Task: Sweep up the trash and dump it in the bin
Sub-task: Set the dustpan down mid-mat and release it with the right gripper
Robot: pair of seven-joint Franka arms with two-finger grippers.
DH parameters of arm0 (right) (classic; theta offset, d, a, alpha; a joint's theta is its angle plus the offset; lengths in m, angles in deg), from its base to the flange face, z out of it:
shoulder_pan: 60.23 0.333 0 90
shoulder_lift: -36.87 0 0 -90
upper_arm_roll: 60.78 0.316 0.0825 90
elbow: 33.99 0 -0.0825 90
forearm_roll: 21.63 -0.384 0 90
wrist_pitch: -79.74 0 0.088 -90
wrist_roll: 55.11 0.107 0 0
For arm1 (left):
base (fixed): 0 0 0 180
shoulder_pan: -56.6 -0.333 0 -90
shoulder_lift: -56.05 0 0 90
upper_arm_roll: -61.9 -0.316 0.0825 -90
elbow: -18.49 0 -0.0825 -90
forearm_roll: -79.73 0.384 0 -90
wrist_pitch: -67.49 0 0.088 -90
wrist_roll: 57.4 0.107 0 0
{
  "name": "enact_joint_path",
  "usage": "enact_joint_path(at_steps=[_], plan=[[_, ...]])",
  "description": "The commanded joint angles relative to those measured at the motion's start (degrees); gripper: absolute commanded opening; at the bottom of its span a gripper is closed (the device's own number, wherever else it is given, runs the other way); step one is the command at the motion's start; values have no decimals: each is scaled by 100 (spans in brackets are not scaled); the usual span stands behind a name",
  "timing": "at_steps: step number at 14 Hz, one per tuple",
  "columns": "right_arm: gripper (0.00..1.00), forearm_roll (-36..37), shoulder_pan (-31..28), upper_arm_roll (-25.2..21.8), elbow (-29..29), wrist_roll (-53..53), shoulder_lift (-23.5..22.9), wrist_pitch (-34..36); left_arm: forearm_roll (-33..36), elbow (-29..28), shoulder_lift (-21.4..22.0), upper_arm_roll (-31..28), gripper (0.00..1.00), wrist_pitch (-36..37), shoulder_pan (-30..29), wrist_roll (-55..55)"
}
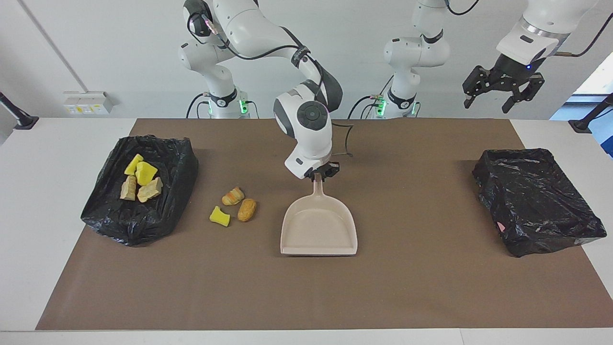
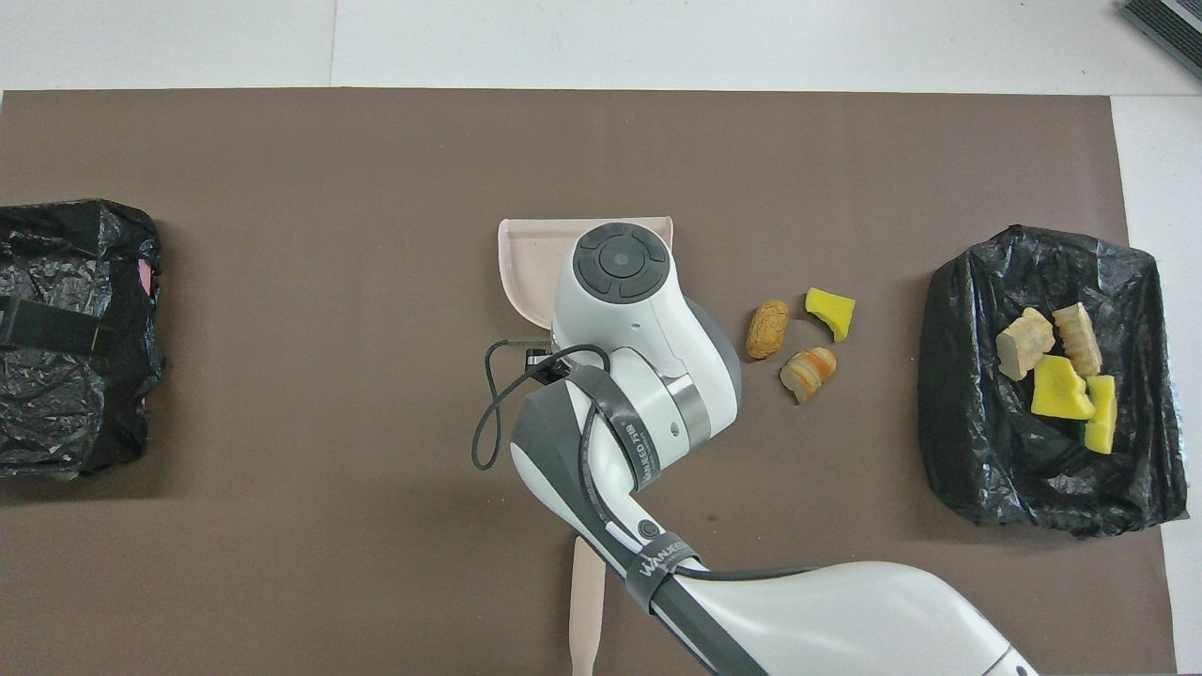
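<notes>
While four bits of trash (image 1: 140,181) lie in the black bin (image 1: 179,167) at the right arm's end and three loose pieces (image 1: 233,207) sit on the surface (image 1: 306,297) beside it, the right claw (image 1: 320,174) grips the dustpan (image 1: 319,229) by its handle. With the pan's mouth facing away from the robots rather than toward those pieces, it could nudge them aside. The left claw (image 1: 503,93) waits wide open and empty in the air, leaving the brush (image 2: 584,610) untouched.

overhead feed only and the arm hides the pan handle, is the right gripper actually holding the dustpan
Observer: Yes, the right gripper is shut on the handle of the dustpan.
Operator: anything in the pan
Observer: No, its inside is bare.
Operator: where's the left gripper, can't see it at all
Observer: The left gripper waits open, raised at the left arm's end of the table.
</notes>
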Motion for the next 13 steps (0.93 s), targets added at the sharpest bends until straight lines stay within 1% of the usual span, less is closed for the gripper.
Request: enact_joint_path(at_steps=[1,6,8,9,10,12,13], plan=[[0,-225,22,-23,129,102,-26,-91,82,63,17,31,100,110,-47,30],[0,-225,109,-23,-169,-144,-26,-380,82,72,8,31,100,110,-47,30],[0,-225,92,-23,-196,-144,-26,-364,82,63,17,31,100,110,-47,30],[37,-216,92,-15,-188,-153,-26,-346,82,72,17,31,100,110,-47,30],[99,-129,92,-15,-170,-171,-26,-294,82,72,17,31,100,110,-47,30],[100,-119,110,-15,-144,-171,53,-215,82,72,8,31,100,110,-47,30],[100,-137,110,-23,-135,-153,140,-66,82,72,17,31,100,110,-47,30]])
